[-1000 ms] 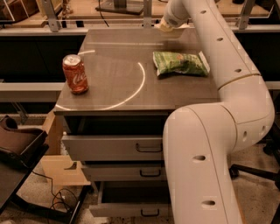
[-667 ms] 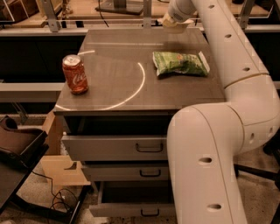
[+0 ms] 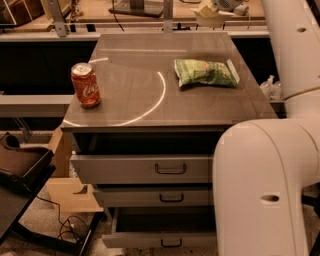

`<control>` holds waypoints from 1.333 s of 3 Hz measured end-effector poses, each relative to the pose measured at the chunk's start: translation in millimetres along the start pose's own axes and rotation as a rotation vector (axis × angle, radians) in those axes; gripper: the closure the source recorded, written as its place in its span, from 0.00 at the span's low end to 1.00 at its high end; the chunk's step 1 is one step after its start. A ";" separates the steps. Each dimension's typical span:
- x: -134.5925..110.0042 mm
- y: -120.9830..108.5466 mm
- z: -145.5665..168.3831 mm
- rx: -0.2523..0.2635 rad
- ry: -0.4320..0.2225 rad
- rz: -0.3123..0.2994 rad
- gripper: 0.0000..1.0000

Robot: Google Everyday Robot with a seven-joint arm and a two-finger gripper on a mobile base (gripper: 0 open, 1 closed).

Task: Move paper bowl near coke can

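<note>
While the can point(image 3: 85, 85) stands upright near the table's point(image 3: 130, 75) left edge, the gripper point(image 3: 216, 8) hangs over the far right corner, pinching the bowl point(image 3: 208, 19) just beneath it, well apart from the can.

Red-orange coke can point(image 3: 85, 85), with white script and a silver top, on a grey-brown surface point(image 3: 135, 60). Right of the can is a green chip bag point(image 3: 206, 73). Farther back-right of the can is the whitish pincer point(image 3: 218, 9), by the off-white paper bowl point(image 3: 209, 20).

grey drawer cabinet point(image 3: 125, 170) on speckled floor point(image 3: 42, 220), warm light
</note>
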State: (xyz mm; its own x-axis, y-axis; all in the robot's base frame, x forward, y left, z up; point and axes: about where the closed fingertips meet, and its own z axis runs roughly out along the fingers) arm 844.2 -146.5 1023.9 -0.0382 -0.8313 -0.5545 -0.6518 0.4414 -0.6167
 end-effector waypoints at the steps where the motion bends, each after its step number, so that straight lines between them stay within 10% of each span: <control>1: -11.9 -0.6 -41.1 -0.022 -0.107 0.015 1.00; 4: -65.6 51.2 -139.0 -0.067 -0.363 0.007 1.00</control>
State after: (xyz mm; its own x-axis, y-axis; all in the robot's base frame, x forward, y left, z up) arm 708.1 -116.3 1106.3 0.2202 -0.6489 -0.7283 -0.7011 0.4138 -0.5806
